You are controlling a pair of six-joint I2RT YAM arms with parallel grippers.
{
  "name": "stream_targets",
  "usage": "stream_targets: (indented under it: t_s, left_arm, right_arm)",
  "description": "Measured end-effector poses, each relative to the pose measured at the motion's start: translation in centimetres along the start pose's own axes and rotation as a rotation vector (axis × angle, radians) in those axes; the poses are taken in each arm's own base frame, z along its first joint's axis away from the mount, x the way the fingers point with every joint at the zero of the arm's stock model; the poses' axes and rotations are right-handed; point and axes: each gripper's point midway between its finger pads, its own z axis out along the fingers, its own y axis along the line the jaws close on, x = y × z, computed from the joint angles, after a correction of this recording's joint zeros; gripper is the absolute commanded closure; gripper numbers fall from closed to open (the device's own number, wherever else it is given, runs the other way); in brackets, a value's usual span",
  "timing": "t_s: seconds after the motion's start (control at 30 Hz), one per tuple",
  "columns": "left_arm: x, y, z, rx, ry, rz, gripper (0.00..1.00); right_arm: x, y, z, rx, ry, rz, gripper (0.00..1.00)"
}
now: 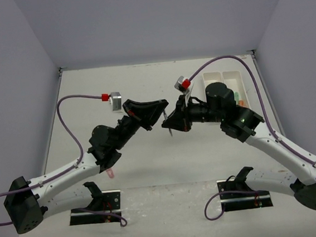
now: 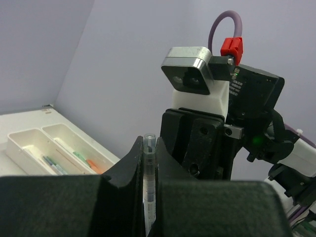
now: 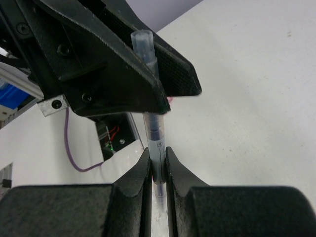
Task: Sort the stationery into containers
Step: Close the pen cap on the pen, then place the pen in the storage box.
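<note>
Where the two arms meet above the middle of the table, seen from overhead, the left gripper and the right gripper stand nose to nose and nearly touch. Whatever sits between them is too small to make out from up here. A pair of white trays lies side by side at the far right, partly hidden by the right arm, with green and orange pieces showing in one. A pink marker lies on the table under the left arm, well apart from the trays.

From the left wrist, a clear-barrelled pen stands upright, pinched between the left gripper's two black fingers, its cap poking just above their tips. The right gripper's body fills the view just behind. The trays sit off to the left, each holding a few coloured pens.

From the right wrist, the same pen runs up between the right gripper's fingers, which are clamped against its lower barrel. The left gripper's fingers hold its upper part, so both grip it at once, off the table.
</note>
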Motion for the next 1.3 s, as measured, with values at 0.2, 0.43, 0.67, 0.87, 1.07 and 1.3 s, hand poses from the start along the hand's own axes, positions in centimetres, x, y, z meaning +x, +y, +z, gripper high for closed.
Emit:
stream_targets:
  t_s: [0.2,0.43,0.67,0.87,1.07,1.3]
  left_arm:
    - [0.5,0.1,-0.4,-0.042,-0.037,-0.022,0.98]
    - [2.0,2.9,-0.3,-0.391,0.164,0.025,0.0]
    - [-7.7,8.6,-1.2,-0.822,0.073,0.111,0.0]
    - [-5.9,11.4,-6.4,-0.975,0.158,0.15,0.0]
    - [0.4,16.9,-14.1,-1.199,0.367,0.158,0.0]
    - [0.5,21.6,-21.1,-1.481,0.357,0.091,0.0]
  right_arm:
    - [0.2,0.0,-0.3,-0.02,0.062,0.037,1.0]
    - [-0.7,-7.1,-0.3,0.214,-0.081,0.014,1.0]
    - [2.8,-19.8,-4.7,0.649,-0.084,0.142,1.0]
    - [4.4,-31.9,-11.3,1.056,0.02,0.309,0.97]
    - [3.7,-39.2,-14.2,1.227,0.1,0.382,0.82]
    - [6.7,-41.0,-13.4,1.24,0.219,0.425,0.53]
